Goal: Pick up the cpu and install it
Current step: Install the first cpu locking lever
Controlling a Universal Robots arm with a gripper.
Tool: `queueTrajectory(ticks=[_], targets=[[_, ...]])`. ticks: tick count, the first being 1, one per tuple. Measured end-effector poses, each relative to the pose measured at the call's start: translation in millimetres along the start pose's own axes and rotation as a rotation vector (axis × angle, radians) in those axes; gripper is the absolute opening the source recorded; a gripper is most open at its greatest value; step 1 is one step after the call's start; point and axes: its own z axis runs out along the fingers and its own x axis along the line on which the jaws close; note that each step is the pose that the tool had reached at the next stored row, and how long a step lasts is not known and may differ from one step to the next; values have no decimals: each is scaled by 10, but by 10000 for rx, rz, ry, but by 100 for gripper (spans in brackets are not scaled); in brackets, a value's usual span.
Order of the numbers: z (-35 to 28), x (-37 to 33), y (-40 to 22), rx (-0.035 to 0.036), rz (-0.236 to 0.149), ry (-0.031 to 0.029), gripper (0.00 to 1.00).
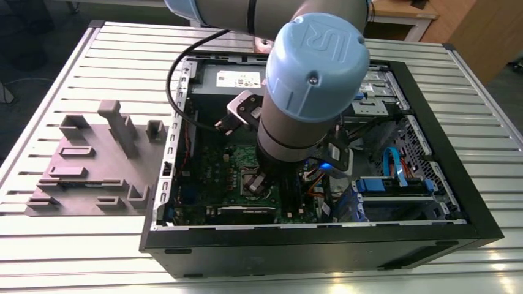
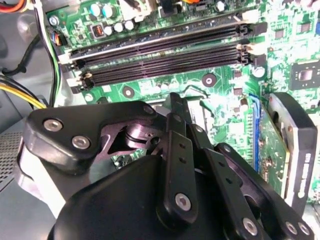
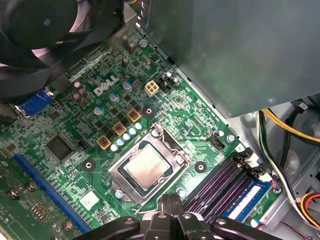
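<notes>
I see the cpu [image 3: 146,166] lying flat inside its socket frame [image 3: 150,170] at the middle of the motherboard [image 3: 75,125], pale metal top facing up. My claw [image 3: 170,206] hangs just above the edge of the socket in the first wrist view, its two fingertips pressed together with nothing between them. It grips nothing.

I judge the chip is already seated, so the placing step looks done or nearly done. The frame sits around the chip; I cannot tell whether it is latched. The NOTE on my side is simple: any further move calls for a straight, clean path, since the claw is deep in the open computer case [image 1: 457,236].

Around the socket: black memory slots [image 2: 165,55] just beside it, a blue slot [image 3: 50,192] on the far side, a grey box [image 3: 240,50] near the socket, yellow cables [image 3: 287,125] beyond the memory slots. The case stands on a slatted surface [image 1: 82,245], with a grey fixture [image 1: 90,159] beside the case.
</notes>
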Motion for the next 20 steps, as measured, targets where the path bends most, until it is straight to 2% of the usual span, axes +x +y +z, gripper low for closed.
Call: queueTrajectory(ticks=[2, 4, 11, 16, 20], targets=[[0, -2, 0, 7, 1, 16, 10], [-45, -11, 9, 69, 0, 86, 10], [-327, -61, 55, 183, 0, 203, 10], [-521, -92, 83, 201, -1, 223, 10], [-544, -101, 93, 219, 0, 241, 10]])
